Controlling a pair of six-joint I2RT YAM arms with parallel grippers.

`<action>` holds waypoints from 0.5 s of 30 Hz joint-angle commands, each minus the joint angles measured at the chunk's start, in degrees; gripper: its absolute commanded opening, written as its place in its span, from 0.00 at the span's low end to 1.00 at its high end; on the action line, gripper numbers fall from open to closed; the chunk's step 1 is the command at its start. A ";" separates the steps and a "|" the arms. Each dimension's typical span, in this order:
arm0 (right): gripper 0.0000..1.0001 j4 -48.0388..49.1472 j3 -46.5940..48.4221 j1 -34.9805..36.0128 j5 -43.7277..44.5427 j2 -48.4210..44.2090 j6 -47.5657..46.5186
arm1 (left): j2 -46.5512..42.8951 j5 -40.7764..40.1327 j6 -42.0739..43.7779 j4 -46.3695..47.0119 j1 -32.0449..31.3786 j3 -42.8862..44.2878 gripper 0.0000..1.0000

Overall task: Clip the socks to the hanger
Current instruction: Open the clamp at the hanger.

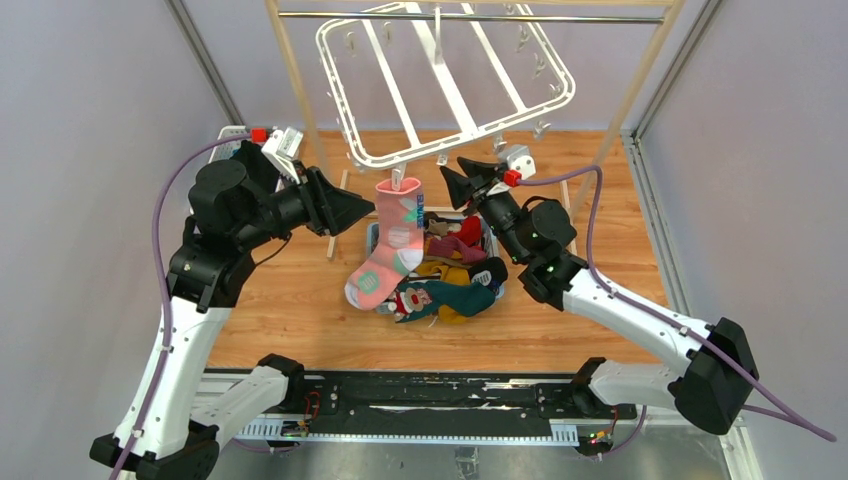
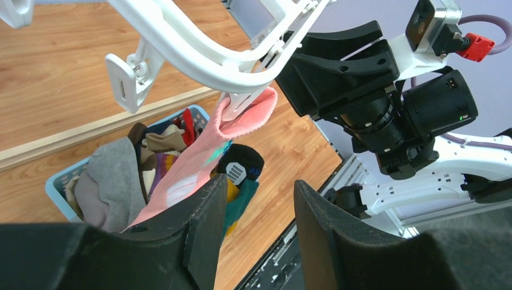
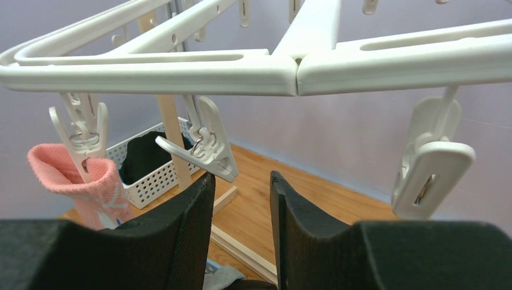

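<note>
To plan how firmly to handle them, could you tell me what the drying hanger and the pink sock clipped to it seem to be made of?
Drying hanger: looks like moulded white plastic, smooth and slightly glossy.
Pink sock: apparently soft knitted fabric, matte, hanging limp from its clip; the fibre cannot be told.

Quick headcount: two grippers, the left gripper (image 2: 259,193) and the right gripper (image 3: 241,181). One white hanger (image 1: 452,95), hung on one wooden rack (image 1: 290,70) with one metal rail (image 1: 470,16). Exactly one pink sock (image 1: 392,245) is on a clip. The rest of the socks (image 1: 450,275) are one jumbled heap, too tangled to count. Two baskets: a blue basket (image 2: 55,183) and a white basket (image 3: 151,181). Three clips (image 3: 205,145) hang on the nearest bar in the right wrist view, with more further back than I can tally
</note>
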 commanded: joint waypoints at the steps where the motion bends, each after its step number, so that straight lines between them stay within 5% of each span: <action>1: 0.38 2.48 2.60 -0.67 -2.44 1.12 2.64 | 0.00 0.68 -0.21 0.44 -0.08 1.78 0.49; 15: 0.46 6.47 3.57 2.36 -2.04 4.18 -0.38 | 0.21 0.40 0.21 0.19 -0.07 1.80 0.49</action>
